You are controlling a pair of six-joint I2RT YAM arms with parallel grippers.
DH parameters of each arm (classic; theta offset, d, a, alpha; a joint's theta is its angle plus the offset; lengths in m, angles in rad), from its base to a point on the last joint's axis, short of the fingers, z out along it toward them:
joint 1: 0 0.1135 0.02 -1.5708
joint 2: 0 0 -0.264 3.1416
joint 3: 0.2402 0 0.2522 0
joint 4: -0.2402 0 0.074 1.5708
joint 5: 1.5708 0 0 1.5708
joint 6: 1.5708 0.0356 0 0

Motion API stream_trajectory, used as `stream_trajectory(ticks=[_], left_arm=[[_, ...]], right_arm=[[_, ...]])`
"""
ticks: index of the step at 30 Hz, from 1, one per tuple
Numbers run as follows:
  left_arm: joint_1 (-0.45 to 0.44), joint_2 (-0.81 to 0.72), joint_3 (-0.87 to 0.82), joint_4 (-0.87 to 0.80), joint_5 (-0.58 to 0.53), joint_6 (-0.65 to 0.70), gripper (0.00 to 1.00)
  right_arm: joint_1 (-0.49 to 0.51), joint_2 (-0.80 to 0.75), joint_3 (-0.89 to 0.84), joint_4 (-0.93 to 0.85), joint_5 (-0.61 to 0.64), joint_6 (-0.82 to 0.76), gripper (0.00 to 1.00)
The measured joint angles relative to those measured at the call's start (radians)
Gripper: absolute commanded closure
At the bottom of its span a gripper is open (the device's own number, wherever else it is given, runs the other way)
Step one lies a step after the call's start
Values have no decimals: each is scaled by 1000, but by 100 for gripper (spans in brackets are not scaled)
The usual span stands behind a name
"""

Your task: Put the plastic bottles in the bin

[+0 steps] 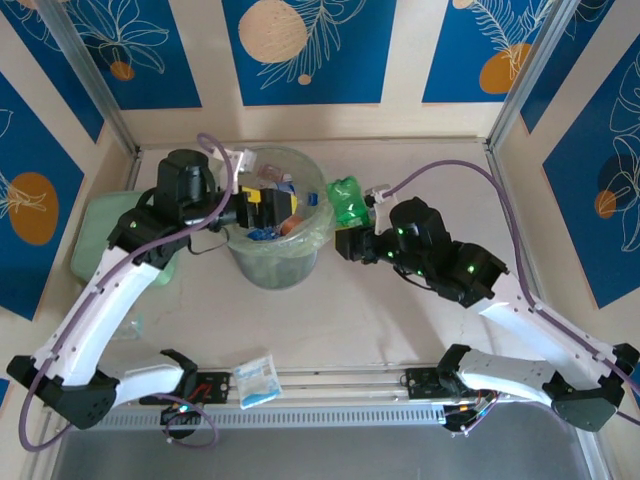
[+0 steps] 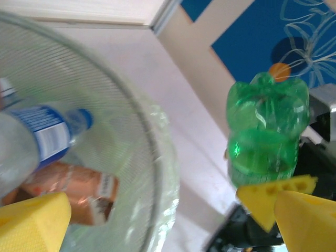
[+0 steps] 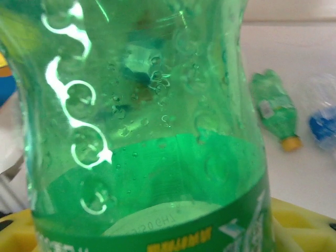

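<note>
Closest to the arm bases there's just the flat sachet packet [image 1: 257, 380], not our problem. Further out, the right gripper [image 1: 362, 212] has its jaws clamped partway on a green soda bottle [image 1: 347, 198], held up just outside the right side of the bin [image 1: 272, 262] rim, so I'd say it's not over the opening yet. The left gripper [image 1: 285, 210] hangs over the bin with its yellow fingers [image 2: 31, 220] spread wide and nothing between them. Looking down from there, a clear blue-labelled bottle [image 2: 42, 136] and a brown-labelled bottle [image 2: 73, 189] are already lying in the bag. On handling: the green one looks empty apart from droplets inside, so my guess is it's very light, thin-walled and easy to crush, plus a bit slick. I'd grab it around the label band rather than the bumpy base, and go gentle. Past it, the right wrist view shows another green bottle [image 3: 275, 107] lying on a pale surface, with something blurry and blue beside it.
</note>
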Motion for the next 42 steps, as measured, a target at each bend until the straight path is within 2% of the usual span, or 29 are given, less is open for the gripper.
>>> stream_trajectory(ticks=[5, 12, 17, 26, 33, 37, 42], left_arm=[[0, 36, 13, 56, 89, -40, 1], [21, 13, 27, 80, 84, -69, 0], [12, 0, 40, 106, 115, -76, 1], [29, 3, 52, 118, 130, -109, 1], [35, 2, 58, 126, 149, -128, 12], [37, 2, 58, 127, 142, -139, 29], [37, 2, 58, 136, 132, -146, 42]], right_arm=[[37, 84, 100, 27, -69, -53, 47], [37, 200, 218, 30, -87, -80, 47], [54, 280, 277, 53, -145, -118, 46], [87, 335, 336, 54, -189, -157, 46], [94, 340, 347, 62, -181, -165, 46], [97, 343, 347, 72, -182, -166, 46], [100, 349, 347, 77, -180, -166, 42]])
